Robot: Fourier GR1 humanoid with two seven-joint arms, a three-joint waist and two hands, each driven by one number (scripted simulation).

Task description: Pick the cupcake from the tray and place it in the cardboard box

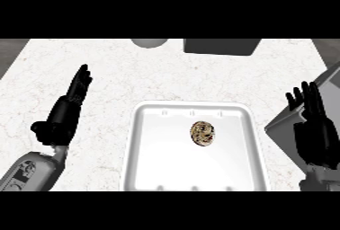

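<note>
Near the table's front edge, a small brown speckled cupcake lies in the white rectangular plastic tray. The left hand and right hand flank the tray, fingers straight and apart, holding nothing.

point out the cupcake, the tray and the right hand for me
cupcake (203, 133), head view, middle of its brown top.
tray (142, 148), head view, bare left wall of the white tray.
right hand (317, 130), head view, back of the black hand, fingers straight and pointing up.

Grey box and round object cut by top band.
</note>
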